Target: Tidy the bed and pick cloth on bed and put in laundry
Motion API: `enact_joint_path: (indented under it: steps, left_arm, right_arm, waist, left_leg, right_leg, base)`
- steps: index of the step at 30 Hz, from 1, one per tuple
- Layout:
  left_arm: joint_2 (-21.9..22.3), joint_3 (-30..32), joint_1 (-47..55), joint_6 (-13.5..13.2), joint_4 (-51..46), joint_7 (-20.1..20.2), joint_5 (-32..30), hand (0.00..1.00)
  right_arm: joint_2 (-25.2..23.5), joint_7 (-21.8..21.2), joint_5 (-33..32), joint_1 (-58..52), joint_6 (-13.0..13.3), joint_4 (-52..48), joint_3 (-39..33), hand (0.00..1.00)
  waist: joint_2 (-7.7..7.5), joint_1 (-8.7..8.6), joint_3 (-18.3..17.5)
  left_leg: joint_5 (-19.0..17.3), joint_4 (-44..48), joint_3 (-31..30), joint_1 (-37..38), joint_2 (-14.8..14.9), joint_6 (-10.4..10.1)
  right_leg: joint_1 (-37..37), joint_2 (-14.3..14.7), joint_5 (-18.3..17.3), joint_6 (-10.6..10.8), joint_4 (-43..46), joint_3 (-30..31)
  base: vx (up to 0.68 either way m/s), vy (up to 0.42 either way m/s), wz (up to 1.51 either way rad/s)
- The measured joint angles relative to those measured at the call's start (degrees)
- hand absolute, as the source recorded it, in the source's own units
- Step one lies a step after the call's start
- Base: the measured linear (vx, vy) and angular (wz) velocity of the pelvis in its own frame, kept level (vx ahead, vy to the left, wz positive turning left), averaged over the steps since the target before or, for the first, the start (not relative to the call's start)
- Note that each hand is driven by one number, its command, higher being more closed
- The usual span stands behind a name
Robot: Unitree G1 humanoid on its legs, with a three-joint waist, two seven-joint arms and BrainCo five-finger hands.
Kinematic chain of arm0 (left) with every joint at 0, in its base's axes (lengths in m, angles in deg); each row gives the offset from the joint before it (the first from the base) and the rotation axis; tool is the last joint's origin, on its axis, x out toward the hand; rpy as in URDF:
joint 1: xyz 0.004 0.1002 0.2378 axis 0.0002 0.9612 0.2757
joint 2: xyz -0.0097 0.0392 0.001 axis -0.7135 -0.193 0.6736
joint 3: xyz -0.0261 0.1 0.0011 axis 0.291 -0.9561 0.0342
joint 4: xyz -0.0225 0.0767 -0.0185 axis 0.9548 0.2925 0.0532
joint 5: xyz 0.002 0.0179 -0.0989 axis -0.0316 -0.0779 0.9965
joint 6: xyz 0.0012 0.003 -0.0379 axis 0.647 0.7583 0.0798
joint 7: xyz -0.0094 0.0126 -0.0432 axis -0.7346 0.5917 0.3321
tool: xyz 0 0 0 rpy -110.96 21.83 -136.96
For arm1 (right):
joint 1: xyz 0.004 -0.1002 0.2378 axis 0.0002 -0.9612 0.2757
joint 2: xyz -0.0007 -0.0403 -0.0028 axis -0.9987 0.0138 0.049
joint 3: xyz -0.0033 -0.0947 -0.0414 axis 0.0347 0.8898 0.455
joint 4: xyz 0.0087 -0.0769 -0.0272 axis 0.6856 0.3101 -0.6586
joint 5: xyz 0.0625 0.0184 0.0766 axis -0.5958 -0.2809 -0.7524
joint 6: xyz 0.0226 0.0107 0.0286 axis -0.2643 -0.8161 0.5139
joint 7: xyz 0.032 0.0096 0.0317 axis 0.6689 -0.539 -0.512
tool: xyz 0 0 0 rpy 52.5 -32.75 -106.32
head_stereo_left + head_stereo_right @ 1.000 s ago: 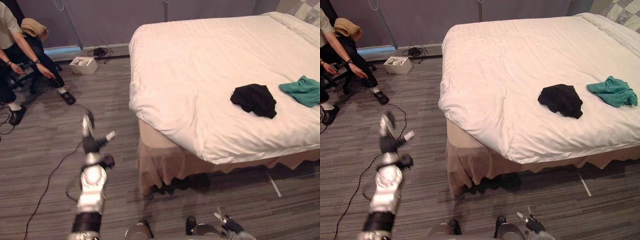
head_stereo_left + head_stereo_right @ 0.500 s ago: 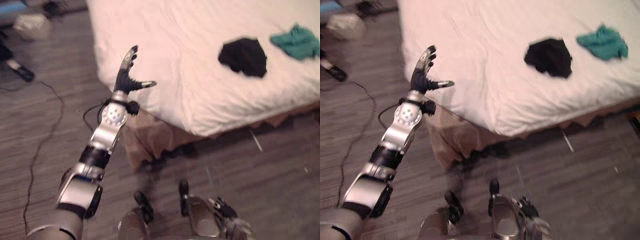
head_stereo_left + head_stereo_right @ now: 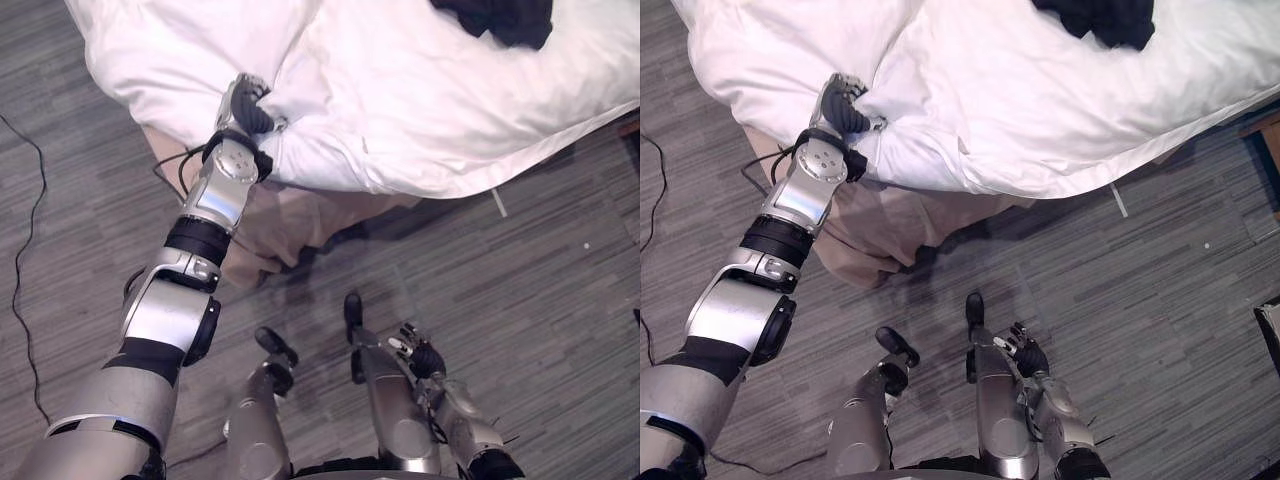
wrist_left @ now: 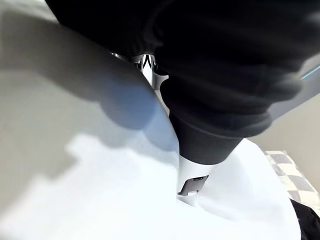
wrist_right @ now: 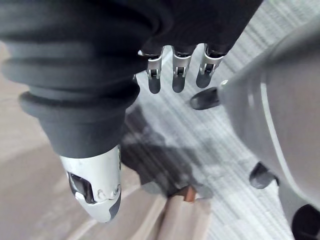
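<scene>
One cloth to fetch: the black cloth [image 3: 500, 18] lies on the white duvet [image 3: 420, 110], cut by the eye view's top edge.
Left hand [image 3: 243, 108]: at the duvet's near corner, fingers curled into a fold of it.
Right hand [image 3: 418, 357]: low by the floor, fingers loose, holding nothing.
Key relation: the cloth lies beyond the left hand and to its right, well apart; the right hand is farther off.
Long axis: cannot tell, since the cloth is cropped.
</scene>
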Motion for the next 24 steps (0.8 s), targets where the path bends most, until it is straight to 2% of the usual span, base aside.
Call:
enact_joint_path:
  steps: [2, 3, 7, 8, 10, 11, 12, 14, 15, 16, 18, 19, 22, 24]
  left_arm:
    - [-0.17, 1.5, 3.8, -1.29, -1.01, -0.67, 0.16, 1.0]
    - [-0.44, 3.45, 8.34, -2.44, -3.71, -1.05, 1.39, 1.0]
    - [-0.9, 7.13, 23.25, -5.55, -11.48, -2.26, 4.81, 1.0]
    - [-0.79, 7.21, 27.54, -6.04, -13.3, -2.37, 5.45, 0.0]
    - [2.41, 9.22, 37.83, -7.66, -15.82, -3.14, 7.81, 0.0]
    - [3.62, 9.37, 40.09, -7.93, -15.88, -3.35, 7.97, 0.0]
    - [5.68, 9.79, 42.99, -8.19, -15.78, -3.72, 8.84, 0.0]
    - [10.3, 13.9, 49.52, -8.86, -15.14, -5.93, 11.27, 0.0]
    - [10.66, 15.7, 50.95, -8.8, -14.15, -6.42, 12.68, 0.0]
    - [10.65, 18.76, 52.91, -8.78, -12.18, -7.12, 14.81, 0.0]
    - [10.27, 23.56, 55.64, -8.84, -8.09, -6.96, 19.4, 0.0]
    - [9.59, 25.2, 56.89, -9.98, -5.46, -5.34, 21.8, 0.0]
    - [10.01, 25.44, 58.18, -11.55, -3.42, -2.28, 24.24, 0.0]
    - [12.05, 25.72, 59.86, -12.56, -2.79, 0.72, 25.39, 0.0]
  right_arm:
    - [0.74, 1.14, -0.42, -1.14, 2.15, -4.17, -0.06, 0.0]
    - [1.78, 1.9, -0.15, -2.29, 3.66, -9.3, -0.05, 0.0]
    - [4.12, 4.25, 5.33, -4.4, 5.2, -24.49, -1.75, 0.0]
    - [4.33, 4.59, 7.52, -4.19, 5.13, -26.85, -2.81, 0.0]
    - [5.27, 4.53, 11.5, -3.45, 3.65, -30.33, -4.66, 0.0]
    - [5.86, 4.51, 12.13, -2.78, 3.22, -30.65, -4.76, 0.0]
    - [6.86, 4.46, 12.91, -2.15, 2.32, -31.09, -5.06, 0.0]
    - [9.53, 4.27, 13.27, 1.65, -1.25, -32.0, -6.0, 0.0]
    - [10.41, 4.3, 13.27, 3.78, -2.53, -31.91, -6.26, 0.0]
    - [11.82, 4.38, 13.38, 7.24, -4.15, -31.65, -6.38, 1.0]
    - [14.18, 4.61, 14.72, 15.54, -6.61, -28.08, -6.25, 1.0]
    - [15.55, 5.62, 15.41, 22.62, -8.02, -24.33, -6.19, 1.0]
    - [17.49, 7.19, 15.73, 32.21, -8.78, -20.97, -6.17, 1.0]
    - [17.69, 8.23, 15.73, 40.86, -8.69, -21.01, -5.43, 1.0]
  waist:
    - [0.04, 0.11, -0.02]
    - [0.11, 0.19, -0.05]
    - [0.32, 0.64, -0.24]
    - [0.44, 0.62, -0.67]
    - [0.97, 0.84, -3.95]
    - [1.06, 1.11, -4.5]
    - [1.18, 2.03, -4.96]
    - [1.98, 3.58, -6.16]
    - [2.33, 4.15, -6.43]
    - [2.93, 5.08, -6.63]
    - [3.97, 6.54, -7.04]
    - [4.48, 7.89, -6.77]
    - [5.37, 10.14, -6.17]
    - [6.27, 10.63, -4.91]
  left_leg:
    - [-0.08, -0.73, -0.07, 1.97, -0.27, -0.05]
    - [-0.02, -1.89, -0.19, 3.56, -0.74, -0.1]
    - [0.97, -3.72, -2.76, 7.09, -1.48, -0.97]
    - [1.34, -4.46, -3.72, 7.68, -1.85, -1.12]
    - [2.87, -6.72, -6.27, 8.03, -2.94, -1.13]
    - [3.1, -7.19, -6.8, 8.51, -3.08, -1.29]
    - [3.3, -7.77, -7.43, 9.5, -3.32, -1.31]
    - [3.69, -8.38, -9.64, 10.03, -3.75, -1.24]
    - [3.9, -8.51, -10.23, 9.77, -3.89, -1.2]
    - [4.26, -8.65, -11.36, 9.19, -4.14, -1.03]
    - [5.83, -10.12, -13.61, 8.38, -4.81, -0.71]
    - [6.62, -10.55, -15.06, 7.59, -5.0, -0.57]
    - [7.64, -10.91, -16.69, 5.99, -5.39, -0.24]
    - [9.06, -12.43, -18.02, 5.27, -6.42, 0.21]
  right_leg:
    - [2.16, -0.01, -0.01, -0.01, -0.84, -0.14]
    - [3.65, -0.08, -0.02, -0.01, -1.32, -0.32]
    - [8.0, -0.12, -0.57, -0.04, -1.98, -2.64]
    - [8.97, -0.3, -1.23, -0.34, -2.0, -3.61]
    - [10.54, -0.47, -1.45, -0.29, -3.48, -5.86]
    - [11.4, -0.44, -1.45, -0.29, -4.06, -6.41]
    - [12.87, -0.37, -1.45, -0.3, -4.73, -6.95]
    - [14.79, -0.33, -1.83, -0.87, -5.65, -8.82]
    - [14.84, -0.34, -1.85, -0.91, -5.69, -9.37]
    - [14.8, -0.36, -2.03, -1.19, -5.7, -10.18]
    - [14.75, -0.54, -2.17, -1.42, -5.69, -12.22]
    - [14.58, -0.56, -2.19, -1.46, -5.61, -13.4]
    - [13.31, -0.79, -2.29, -1.64, -4.73, -14.82]
    - [12.1, -1.64, -2.68, -2.11, -3.38, -15.97]
  base:
    - [0.02, 0.008, 0.0]
    - [0.03, 0.007, 0.04]
    - [0.03, -0.014, 0.21]
    - [0.02, -0.02, 0.42]
    - [0.05, -0.021, 0.54]
    - [0.07, -0.015, 0.42]
    - [0.05, -0.004, 0.33]
    - [0.03, -0.008, 0.41]
    - [0.0, -0.007, 0.43]
    - [-0.02, -0.002, 0.44]
    - [-0.03, -0.003, 0.61]
    - [-0.05, 0.002, 0.53]
    - [-0.07, 0.019, 0.39]
    - [-0.07, 0.058, 0.32]
